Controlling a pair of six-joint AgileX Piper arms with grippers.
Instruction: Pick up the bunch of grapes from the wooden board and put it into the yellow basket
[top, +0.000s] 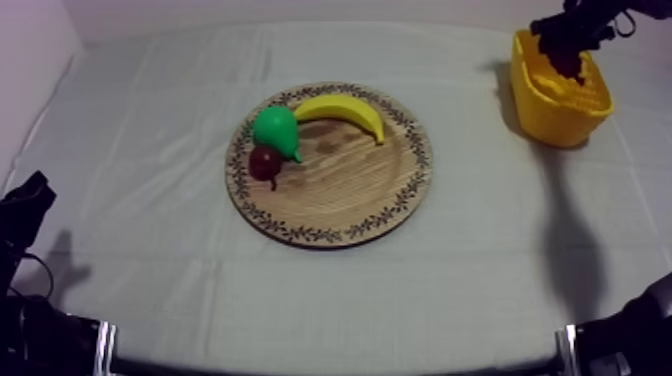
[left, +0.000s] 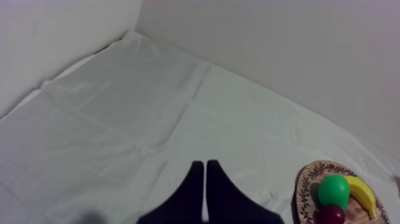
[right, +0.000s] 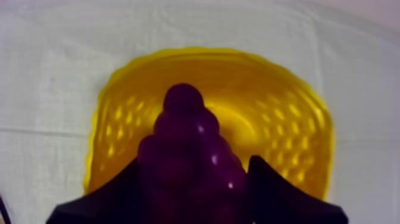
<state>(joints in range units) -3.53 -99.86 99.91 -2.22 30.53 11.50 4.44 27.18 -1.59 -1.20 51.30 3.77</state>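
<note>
The left tool (left: 205, 165) is matt black, with two smooth fingers (left: 190, 196) that widen from blunt tips to broad bases and a thin pale seam between them. The right tool (right: 193, 179) has the same black fingers (right: 271, 187) - thick and angular, with sloping shoulders that run down into a dark base. In the top view the left arm (top: 28, 215) is a black, blocky shape at 8 o'clock. The right arm (top: 590, 25) is black and knobbly at 1 o'clock - its bulkier black lower part sits at 5 o'clock. No markings or screws can be made out.
</note>
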